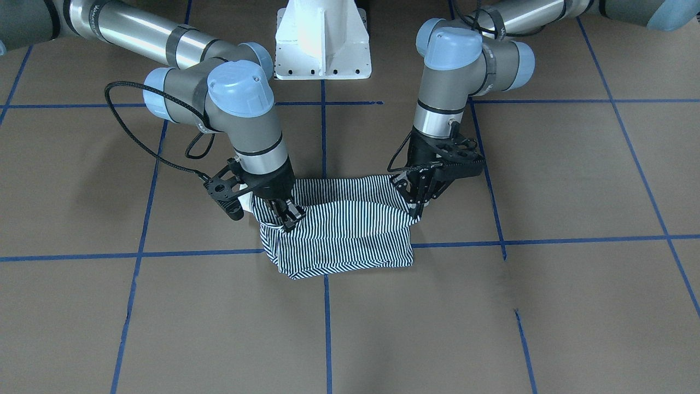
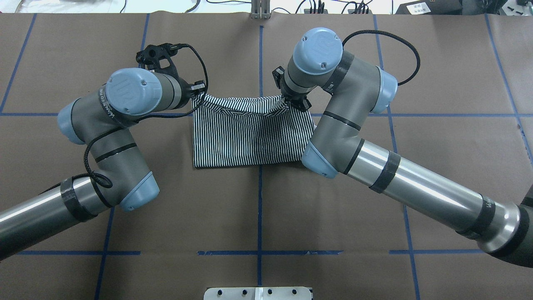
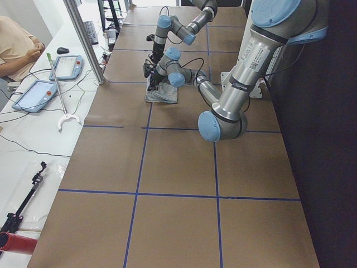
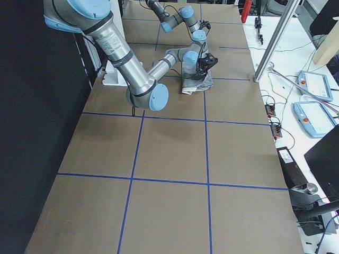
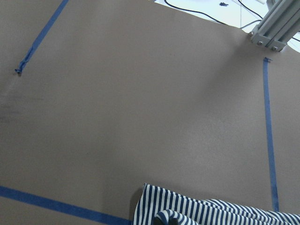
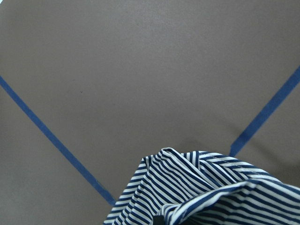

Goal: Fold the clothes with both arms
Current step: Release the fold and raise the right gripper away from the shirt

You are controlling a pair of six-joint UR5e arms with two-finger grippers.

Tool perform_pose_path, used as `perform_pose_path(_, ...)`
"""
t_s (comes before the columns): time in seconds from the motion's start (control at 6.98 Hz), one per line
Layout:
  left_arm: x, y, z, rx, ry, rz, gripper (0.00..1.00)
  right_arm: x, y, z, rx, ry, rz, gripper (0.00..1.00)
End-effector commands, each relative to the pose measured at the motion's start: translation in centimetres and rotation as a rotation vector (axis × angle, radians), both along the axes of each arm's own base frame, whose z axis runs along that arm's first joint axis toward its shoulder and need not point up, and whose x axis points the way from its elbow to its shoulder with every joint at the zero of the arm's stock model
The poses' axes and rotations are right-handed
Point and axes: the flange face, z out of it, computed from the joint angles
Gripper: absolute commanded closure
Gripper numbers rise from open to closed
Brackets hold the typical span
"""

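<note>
The clothes, a navy-and-white striped shirt (image 1: 339, 232), lie folded into a rough rectangle at the middle of the brown table (image 2: 258, 208). In the overhead view my left gripper (image 2: 199, 94) is at the far left corner of the shirt (image 2: 250, 133), and my right gripper (image 2: 292, 103) is at its far right corner. Each is shut on a pinch of striped fabric. From the front, the left gripper (image 1: 416, 208) and the right gripper (image 1: 289, 217) hold those corners slightly raised, and the cloth sags between them. Bunched stripes fill the bottom of the left wrist view (image 5: 211, 211) and the right wrist view (image 6: 201, 187).
Blue tape lines (image 1: 322, 137) grid the table. The white pedestal base (image 1: 322, 38) stands behind the shirt. Beyond the far edge are an aluminium post (image 3: 83, 39), tablets (image 3: 36, 95), cables and a seated person (image 3: 14, 44).
</note>
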Motion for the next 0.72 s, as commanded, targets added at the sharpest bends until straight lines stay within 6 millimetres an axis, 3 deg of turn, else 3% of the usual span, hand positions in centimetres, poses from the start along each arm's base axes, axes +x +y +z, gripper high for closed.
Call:
perform_pose_path(0.0, 1.6, -3.4, 3.0, 0.047, -0.029, -0.037, 0.85, -0.7, -5.1, 1.6, -0.001, -0.038, 0.013, 0.32)
perform_pose_path(0.14, 0.8, -4.0, 2.3, 0.064, -0.007, -0.054, 0.74, 3.8, -9.2, -0.6, -0.002, -0.096, 0.026, 0.26)
perform_pose_path(0.29, 0.8, -4.0, 1.3, 0.078, 0.023, -0.057, 0.7, 5.9, -10.3, -0.8, -0.035, -0.128, -0.003, 0.22)
perform_pose_path(0.43, 0.6, -4.1, 1.2, 0.079, 0.028, -0.06, 0.68, 5.8, -10.2, -1.1, -0.032, -0.131, -0.007, 0.21)
perform_pose_path(0.57, -0.9, -4.2, -0.8, 0.107, 0.07, -0.07, 0.68, 4.8, -9.0, -1.9, -0.035, -0.145, -0.016, 0.2)
